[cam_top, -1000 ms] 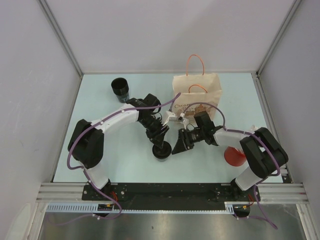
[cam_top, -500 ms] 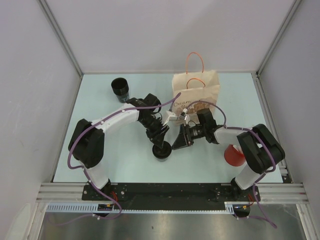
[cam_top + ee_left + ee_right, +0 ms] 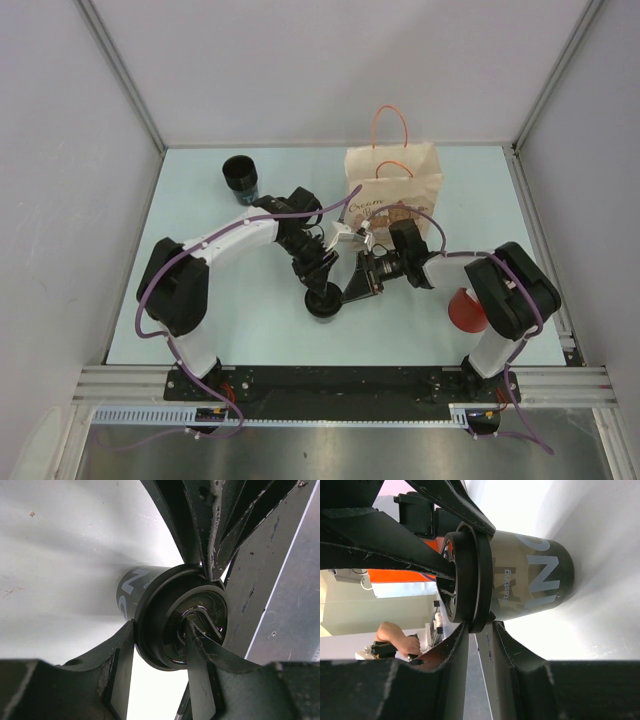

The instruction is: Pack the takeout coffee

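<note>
On the pale table (image 3: 220, 330), between blank grey walls, the right pincer (image 3: 479, 630) has swung in from the right. Its jaws have narrowed over the edge of the lid (image 3: 467, 575), one finger on top and one under the rim, seemingly touching. The left pincer (image 3: 160, 642), about half open, pinches the same lid at the opposite edge. The cup (image 3: 530, 580) stands between them near the table's middle, apart from the bag (image 3: 392, 190). The lid looks as if it is being seated, or the cup handed over. Bagging is not yet done.
</note>
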Tool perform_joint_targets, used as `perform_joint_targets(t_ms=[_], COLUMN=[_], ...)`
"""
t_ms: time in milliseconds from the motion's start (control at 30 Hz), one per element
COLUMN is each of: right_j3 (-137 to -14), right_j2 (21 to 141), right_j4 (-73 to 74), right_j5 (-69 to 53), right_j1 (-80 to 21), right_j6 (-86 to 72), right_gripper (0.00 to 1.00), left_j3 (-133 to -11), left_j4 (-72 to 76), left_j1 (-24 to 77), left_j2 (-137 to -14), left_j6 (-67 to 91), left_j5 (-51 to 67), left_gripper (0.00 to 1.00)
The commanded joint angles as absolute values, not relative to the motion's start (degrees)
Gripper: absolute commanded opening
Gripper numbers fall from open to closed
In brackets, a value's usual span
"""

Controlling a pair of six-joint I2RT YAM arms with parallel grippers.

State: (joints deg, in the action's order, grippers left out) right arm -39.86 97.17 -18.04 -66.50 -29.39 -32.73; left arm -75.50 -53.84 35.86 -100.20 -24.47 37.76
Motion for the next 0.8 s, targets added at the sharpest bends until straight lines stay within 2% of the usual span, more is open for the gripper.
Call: perform_joint_targets(t_ms=[0,200,367,533,767], right_j3=[-39.90,-39.90,-39.90,-39.90,-39.99], right_j2=[98.97,99.92,101.77,103.27,103.97], right_j4=[-20.12,-19.60,-15.12,-12.84,-9.32], right_j5=[-66.09,-65.13,-60.64,-57.84,-52.13], right_j1=[-29.44,-28.92,-28.92,-29.70,-30.59], right_j6=[-33.83,-33.58,-29.98,-27.52,-23.83], right_gripper=[0.30,0.31,0.27,0.17,0.20], left_j3=[-72.07,-72.16,-71.72,-71.37,-71.28], left_j4=[-50.54,-50.62,-50.63,-50.62,-50.80], left_j1=[36.47,36.47,36.65,36.83,37.00], left_j2=[-104.41,-104.50,-104.06,-103.62,-103.45], left_j6=[-29.00,-28.92,-28.83,-29.00,-29.27], left_j5=[25.58,25.49,25.22,24.61,24.61], left_gripper=[0.45,0.45,0.45,0.45,0.45])
